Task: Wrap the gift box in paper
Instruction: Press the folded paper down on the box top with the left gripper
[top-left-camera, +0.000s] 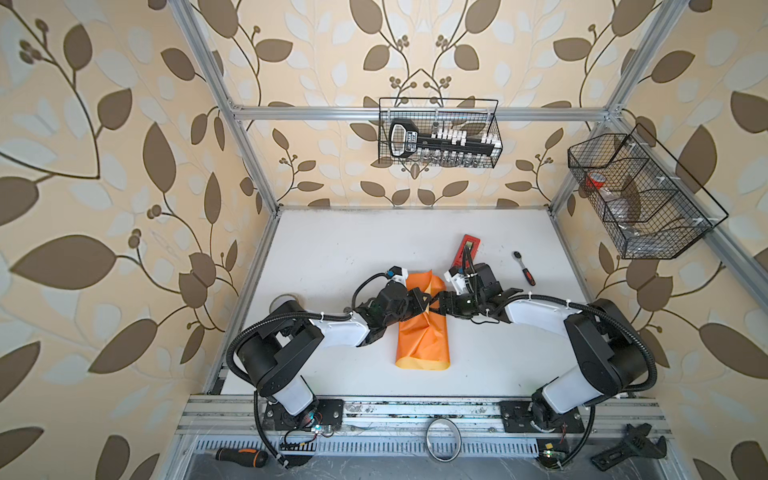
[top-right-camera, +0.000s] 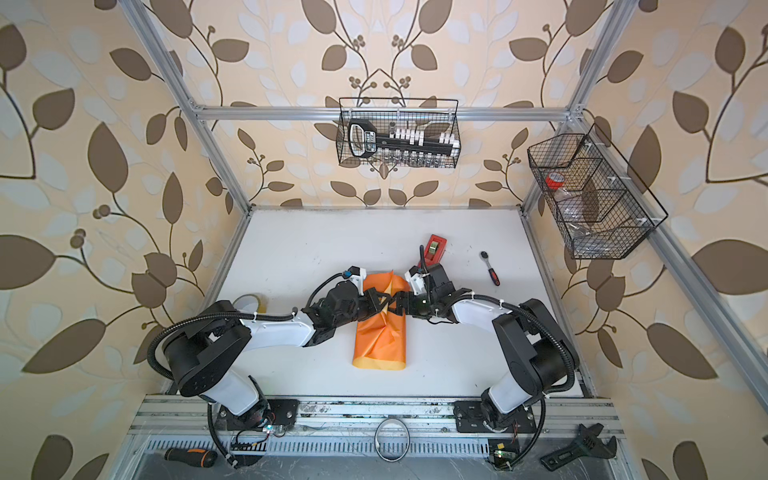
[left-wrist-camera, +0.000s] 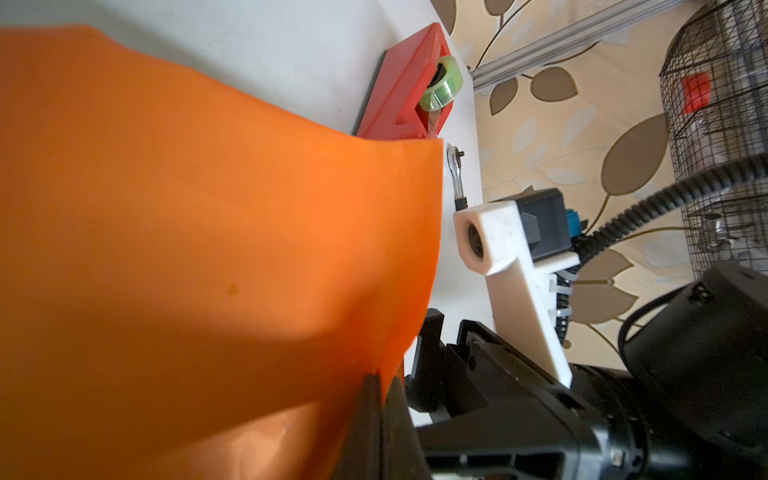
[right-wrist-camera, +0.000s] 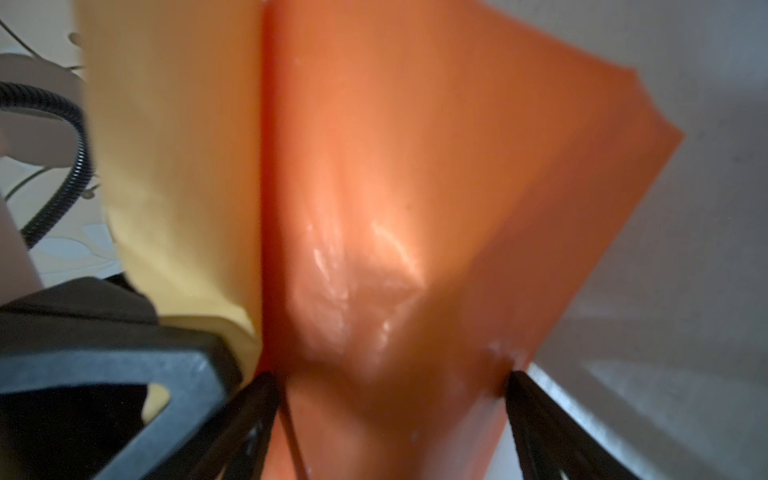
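Observation:
The paper (top-left-camera: 422, 332) lies as a long, bright orange, crumpled fold in the middle of the white table, also seen in a top view (top-right-camera: 380, 332). The gift box is hidden under it. My left gripper (top-left-camera: 424, 301) reaches in from the left above the paper's far half. It is shut on a raised edge of the sheet, and the left wrist view shows the pinch (left-wrist-camera: 376, 378). My right gripper (top-left-camera: 436, 305) faces it from the right, almost tip to tip. Its jaws stand wide, with an upright fold of paper (right-wrist-camera: 415, 166) between the fingers (right-wrist-camera: 515, 386). The pale yellow underside (right-wrist-camera: 174, 166) shows beside that fold.
A red tape dispenser (top-left-camera: 467, 249) stands just behind the right wrist, and a ratchet (top-left-camera: 524, 268) lies to its right. A tape roll (top-left-camera: 284, 301) sits behind the left arm. Wire baskets (top-left-camera: 440, 133) (top-left-camera: 640, 195) hang on the frame. A screwdriver (top-left-camera: 241, 456) and wrench (top-left-camera: 627, 451) lie at the front rail.

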